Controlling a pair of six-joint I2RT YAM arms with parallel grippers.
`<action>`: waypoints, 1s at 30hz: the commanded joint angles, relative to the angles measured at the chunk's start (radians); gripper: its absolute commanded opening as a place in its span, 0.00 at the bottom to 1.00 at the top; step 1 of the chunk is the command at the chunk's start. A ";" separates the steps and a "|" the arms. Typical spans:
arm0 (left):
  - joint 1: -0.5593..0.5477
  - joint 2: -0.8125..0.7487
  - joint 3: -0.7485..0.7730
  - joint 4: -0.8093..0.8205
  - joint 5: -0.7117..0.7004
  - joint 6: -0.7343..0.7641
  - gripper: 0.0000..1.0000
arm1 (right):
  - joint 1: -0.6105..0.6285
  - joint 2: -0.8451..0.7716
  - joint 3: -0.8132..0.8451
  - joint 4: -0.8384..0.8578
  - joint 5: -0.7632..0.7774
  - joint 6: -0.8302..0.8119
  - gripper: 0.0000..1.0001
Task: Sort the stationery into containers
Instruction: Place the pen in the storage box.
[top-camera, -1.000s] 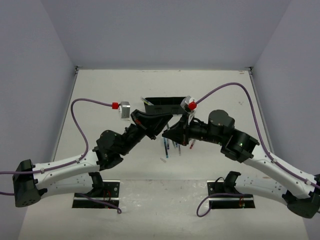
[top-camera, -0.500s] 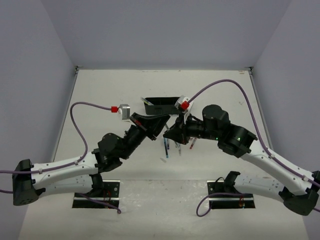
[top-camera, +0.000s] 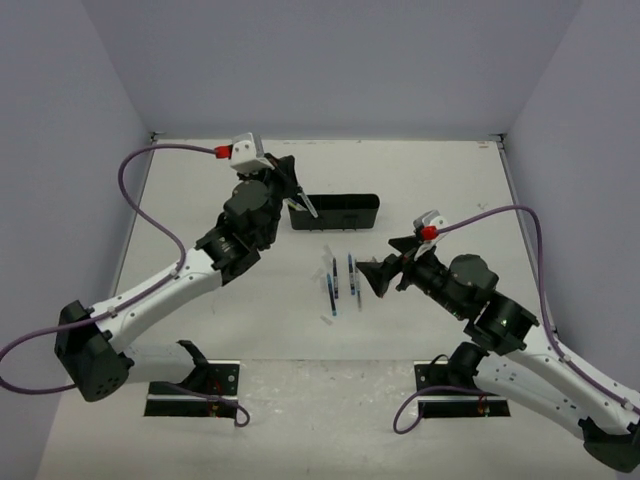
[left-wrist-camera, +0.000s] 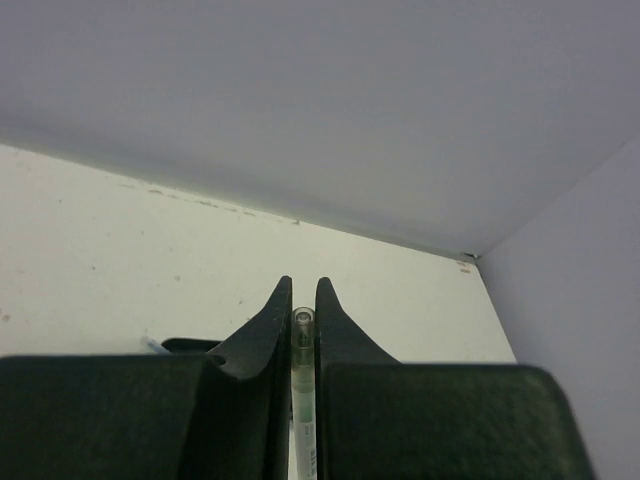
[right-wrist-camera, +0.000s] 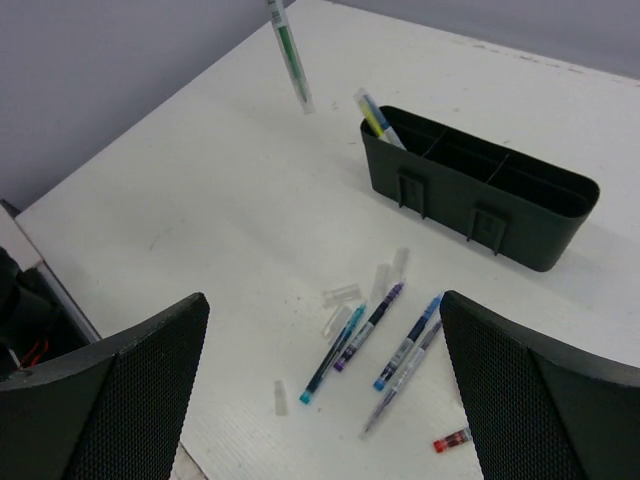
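My left gripper is shut on a thin green pen, raised over the left end of the black organizer tray. The right wrist view shows that pen hanging in the air, tip down, left of the tray. A yellow-green pen leans in the tray's left compartment. My right gripper stands open above the loose pens on the table: teal, purple, blue and grey. Nothing sits between its fingers.
Several clear pen caps lie scattered beside the loose pens, one apart nearer the front. A short red piece lies by the right finger. Walls close off the table at the back and both sides.
The left arm swung back to the tray's left end with the green pen. The right arm drew back to the right and its jaws opened wide.
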 joint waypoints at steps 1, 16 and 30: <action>0.070 0.181 -0.020 0.364 -0.040 0.139 0.00 | 0.001 -0.022 0.002 0.015 0.076 0.084 0.99; 0.178 0.501 -0.043 0.755 0.040 0.235 0.00 | 0.001 -0.193 -0.068 -0.053 -0.050 0.181 0.99; 0.186 0.477 -0.242 0.806 0.043 0.051 0.36 | 0.000 -0.141 -0.074 -0.021 -0.075 0.179 0.99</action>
